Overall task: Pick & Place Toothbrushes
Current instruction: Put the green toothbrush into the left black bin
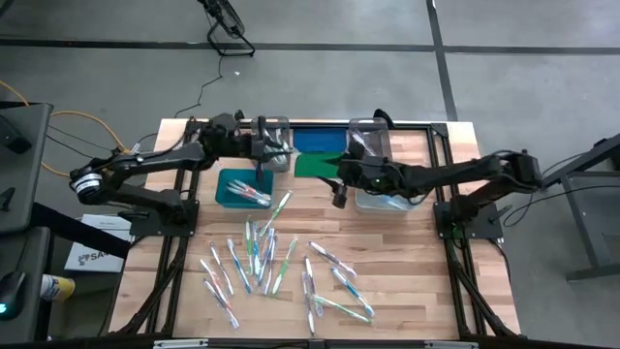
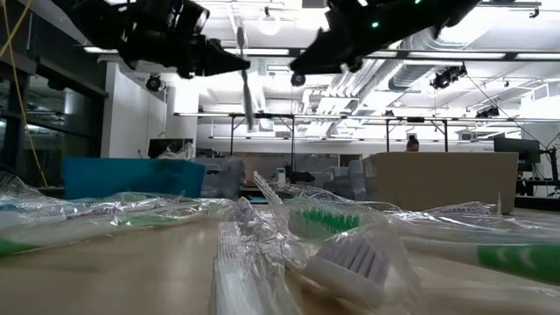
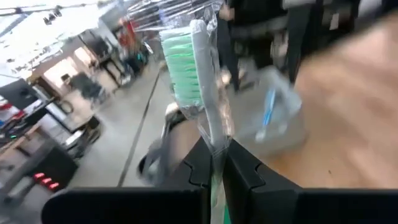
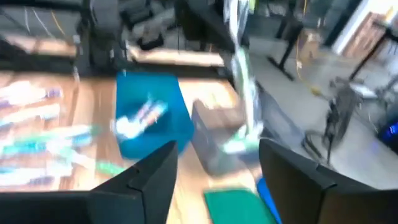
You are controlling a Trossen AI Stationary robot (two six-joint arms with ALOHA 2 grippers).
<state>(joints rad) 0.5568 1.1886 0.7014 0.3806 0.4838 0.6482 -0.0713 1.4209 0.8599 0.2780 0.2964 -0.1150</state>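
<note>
On the near half of the table [image 1: 407, 291] lie many wrapped toothbrushes [image 1: 266, 257]. Farther back, behind and to the right of the teal bin [image 1: 240, 187], the left gripper [image 3: 214, 163] pinches a green-bristled toothbrush [image 3: 198, 68]. The right gripper [image 4: 217, 163], fingers spread and empty, hangs beside it, probably near the green lid [image 1: 315, 163].

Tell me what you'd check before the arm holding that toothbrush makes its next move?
1. Left gripper shut on the green-bristled toothbrush: ok.
2. Right gripper open and holding nothing: ok.
3. Brush hangs clear of the table, high in the low view: ok.
4. Teal bin sits in front and to the left of the left gripper, already holding brushes: ok.
5. Which bin this brush belongs in: cannot tell.
6. Loose wrapped toothbrushes not yet sorted on the table: not ok.
</note>
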